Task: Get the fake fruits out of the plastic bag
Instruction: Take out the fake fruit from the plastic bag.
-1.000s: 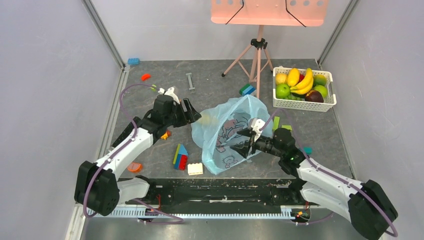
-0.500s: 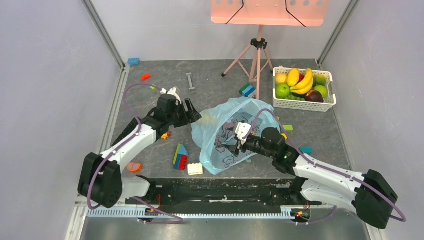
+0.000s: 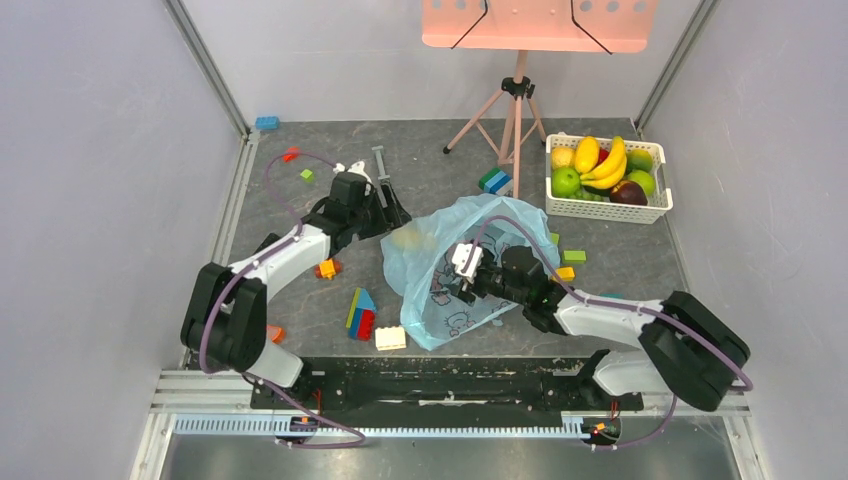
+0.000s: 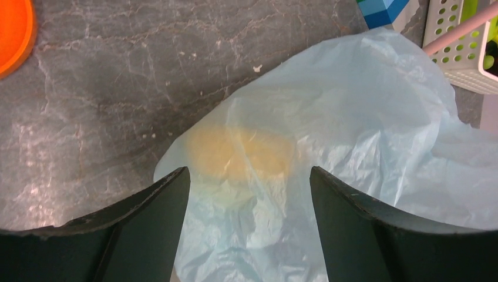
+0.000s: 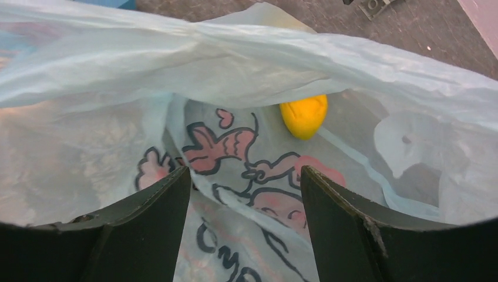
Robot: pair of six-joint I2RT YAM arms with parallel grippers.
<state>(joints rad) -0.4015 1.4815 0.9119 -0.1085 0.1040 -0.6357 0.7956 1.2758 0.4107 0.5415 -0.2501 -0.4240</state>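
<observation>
Plastic bag (image 3: pixel 440 320): lies crumpled in the middle of the dark tabletop (image 3: pixel 420 160), between my two arms. It is light blue and translucent, with the cartoon print facing up. Its mouth opens toward my right arm.
Fake fruit in the bag: one yellow oblong fruit (image 5: pixel 303 116) rests inside at the bag's far-left end. From the right wrist I see it directly through the mouth, under the upper fold of film. From the left wrist it shows only as a pale yellow blur through the film.
Fake fruits outside the bag: the banana bunch (image 3: pixel 605 165) and the dark maroon fruit (image 3: pixel 628 192) sit in the white basket (image 3: pixel 608 212) at the far right of the tabletop, with green fruits beside them.
Right pincer (image 3: pixel 455 282): fingers apart, nothing between them. It reaches into the bag's mouth, with printed film beneath and around it. The yellow oblong fruit lies ahead of the tips, not touched.
Left pincer (image 3: pixel 392 215): fingers apart, nothing clamped. It hovers at the bag's far-left edge, outside the film. The yellow blur lies just ahead, centred between the two fingers. I cannot tell whether the tips touch the film.
Other items: a coloured block stack (image 3: pixel 362 313) and a cream block (image 3: pixel 390 338) stand just left of the bag. An orange disc (image 4: pixel 14 32) shows at the corner of the left wrist view. A pink tripod (image 3: pixel 515 110) stands at the back.
</observation>
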